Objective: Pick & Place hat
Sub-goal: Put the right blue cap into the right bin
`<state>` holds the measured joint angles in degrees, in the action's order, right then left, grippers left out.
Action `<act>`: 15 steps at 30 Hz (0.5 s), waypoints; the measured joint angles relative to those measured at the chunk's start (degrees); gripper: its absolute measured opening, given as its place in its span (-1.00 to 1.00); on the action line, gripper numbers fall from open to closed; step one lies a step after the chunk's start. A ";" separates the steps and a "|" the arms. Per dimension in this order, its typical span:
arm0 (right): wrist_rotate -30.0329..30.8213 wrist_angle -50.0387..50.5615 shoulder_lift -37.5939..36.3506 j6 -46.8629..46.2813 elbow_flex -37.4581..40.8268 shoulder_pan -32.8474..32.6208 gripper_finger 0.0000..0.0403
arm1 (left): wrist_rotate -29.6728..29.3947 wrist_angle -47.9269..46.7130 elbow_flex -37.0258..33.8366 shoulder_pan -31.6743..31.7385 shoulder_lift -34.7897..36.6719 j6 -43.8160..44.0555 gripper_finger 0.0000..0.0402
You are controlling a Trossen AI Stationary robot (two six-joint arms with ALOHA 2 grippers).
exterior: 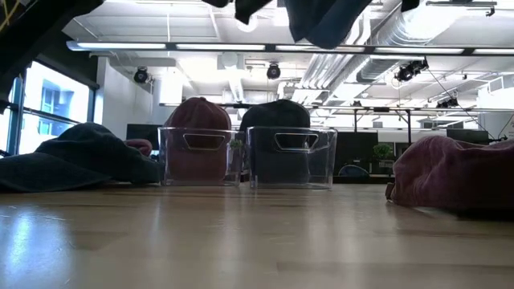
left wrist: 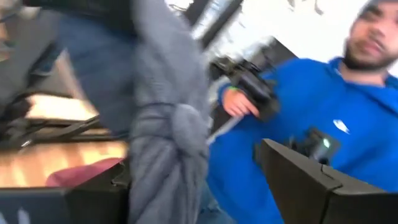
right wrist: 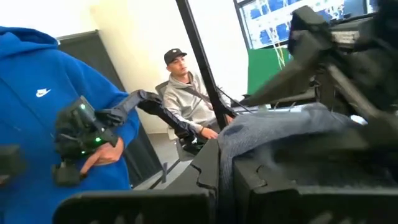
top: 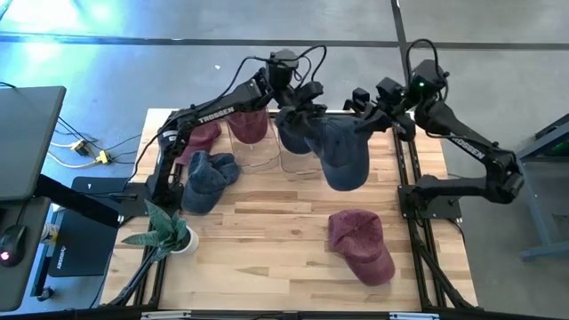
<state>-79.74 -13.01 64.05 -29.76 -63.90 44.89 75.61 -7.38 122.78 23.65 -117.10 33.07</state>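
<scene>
Bright office ceiling lights are glowing behind the wooden worktop (top: 284, 209), where both arms are meeting high over the far edge with a blue-grey hat (top: 342, 151) hanging between them, above and just beside two clear bins (exterior: 291, 156). The right gripper (top: 373, 111) is clenching its fingers on the hat's fabric, which is lying across its fingers in the right wrist view, while the left gripper (top: 298, 102) is holding its fingers released, the cloth draping past them. By the look of it a hand-over is under way, the right arm holding the hat's weight; the next move calls for the left gripper to close on the hat, the right one to open and the hat to be carried down to its place, probably a bin. Each bin is already holding a hat, one maroon (exterior: 197, 116), one dark (exterior: 277, 112), so room is tight. Lying loose are another blue hat (top: 206, 178), a maroon hat (top: 360, 244) near the front, and a small plant (top: 169, 227). People are sitting beyond the worktop.
</scene>
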 joint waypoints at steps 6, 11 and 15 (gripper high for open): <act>-3.83 0.28 -2.51 -4.80 0.00 1.06 -0.98 | 5.44 7.52 -0.11 -1.39 -0.47 -0.80 0.09; -4.49 0.39 -3.41 -4.97 0.00 1.09 -0.96 | 7.89 15.16 -0.09 -1.52 -0.41 5.51 -0.17; -6.06 1.28 -3.41 -6.42 0.00 1.09 -0.97 | 8.42 15.38 -0.09 -1.55 -0.41 5.75 -0.47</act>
<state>-85.80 -11.73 60.64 -36.18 -63.90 45.98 84.04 8.00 122.69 22.11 -117.51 38.82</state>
